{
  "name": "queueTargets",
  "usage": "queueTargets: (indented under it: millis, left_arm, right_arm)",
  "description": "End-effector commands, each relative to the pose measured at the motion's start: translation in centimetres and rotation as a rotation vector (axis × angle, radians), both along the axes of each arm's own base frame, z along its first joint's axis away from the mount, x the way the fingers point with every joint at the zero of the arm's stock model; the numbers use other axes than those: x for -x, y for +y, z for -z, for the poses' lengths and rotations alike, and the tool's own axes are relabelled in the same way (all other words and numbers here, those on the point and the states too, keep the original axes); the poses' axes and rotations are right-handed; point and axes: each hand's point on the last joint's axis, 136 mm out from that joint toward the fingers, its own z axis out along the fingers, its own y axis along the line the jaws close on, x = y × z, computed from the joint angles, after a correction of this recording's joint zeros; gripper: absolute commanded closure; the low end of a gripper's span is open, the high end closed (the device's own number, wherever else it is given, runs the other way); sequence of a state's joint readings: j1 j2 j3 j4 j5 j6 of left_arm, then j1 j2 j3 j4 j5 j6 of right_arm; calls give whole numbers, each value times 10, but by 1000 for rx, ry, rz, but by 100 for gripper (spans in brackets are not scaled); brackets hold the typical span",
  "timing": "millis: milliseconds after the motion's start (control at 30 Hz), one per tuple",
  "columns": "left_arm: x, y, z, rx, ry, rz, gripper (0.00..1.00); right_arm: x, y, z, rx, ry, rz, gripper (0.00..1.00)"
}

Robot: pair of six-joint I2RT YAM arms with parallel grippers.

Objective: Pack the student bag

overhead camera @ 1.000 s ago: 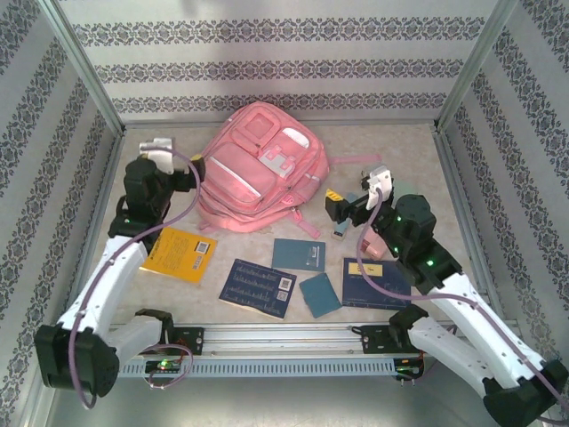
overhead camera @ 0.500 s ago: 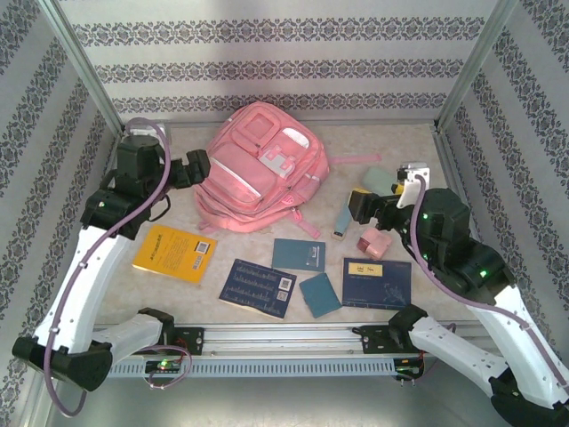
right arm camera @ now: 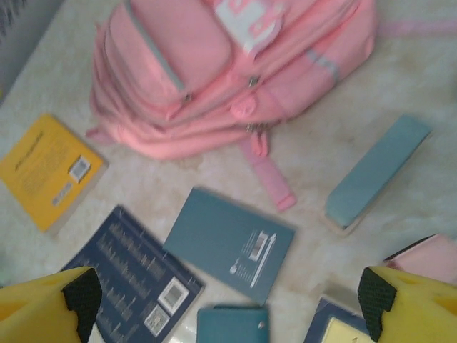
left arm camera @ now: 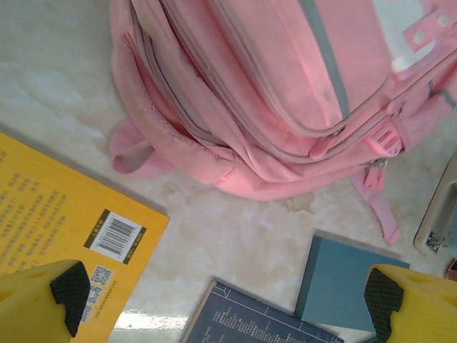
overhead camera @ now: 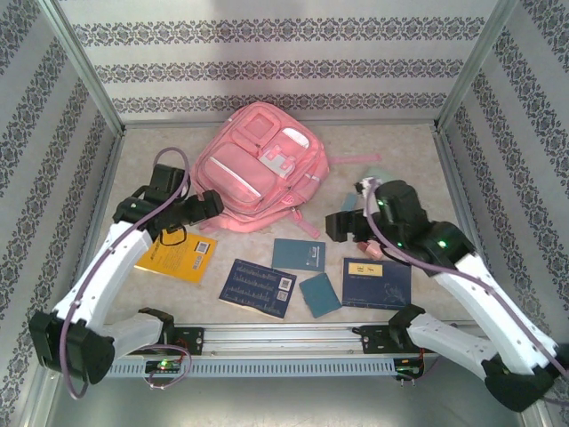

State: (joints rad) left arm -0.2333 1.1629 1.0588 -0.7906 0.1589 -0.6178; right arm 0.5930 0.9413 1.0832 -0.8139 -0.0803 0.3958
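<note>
**Pink bag flat on the table, both end effectors wide open**

The pale table (overhead camera: pixel 409 151) carries everything; the student bag (overhead camera: pixel 258 169) lies toward the far middle, front pockets and white patch facing up, with a pink strap trailing toward the near side.

The left end effector (left arm camera: pixel 223 299) hangs just beside the bag's near-left corner, its yellow jaws spread wide with nothing between them; the right end effector (right arm camera: pixel 228 299) hovers to the right of the bag over the loose things, jaws likewise apart and empty.

A yellow book (overhead camera: pixel 175 253) lies near-left of the bag, barcode up; a dark blue book (overhead camera: pixel 258 286) with a printed chart sits toward the near edge; a navy book (overhead camera: pixel 377 282) lies to the near right; a teal notebook (overhead camera: pixel 299 254) rests between those two, just short of the bag's strap; a small teal case (overhead camera: pixel 319 294) lies just beside the notebook's near corner.

A long teal pencil case (right arm camera: pixel 377 171) lies to the right of the bag; a little pink box (right arm camera: pixel 428 259) sits just near of it.
</note>
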Motion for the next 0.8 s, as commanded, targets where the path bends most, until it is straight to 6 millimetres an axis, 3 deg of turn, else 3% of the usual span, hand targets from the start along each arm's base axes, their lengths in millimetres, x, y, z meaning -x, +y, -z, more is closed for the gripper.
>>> queueTargets:
  millis: [0,233,400,533,633,767]
  left_arm:
    - [-4,-7,26,23,70,23,0]
    - [-26,1,50,-59,104,-2,1]
    - [-63,11,54,-106,100,-64,4]
    - [-84,23,73,-101,166,-140,15]
    - [-91,31,87,-116,209,-196,28]
    - [-98,30,99,-87,209,-234,34]
  right_arm:
    - [7,22,34,-29,162,-61,8]
    - [-8,46,65,-71,306,-35,12]
    - [-20,48,72,-29,359,11,16]
    - [-32,42,71,-46,391,98,20]
    - [-37,39,81,-144,467,210,26]
    - [-47,35,93,-267,525,333,31]
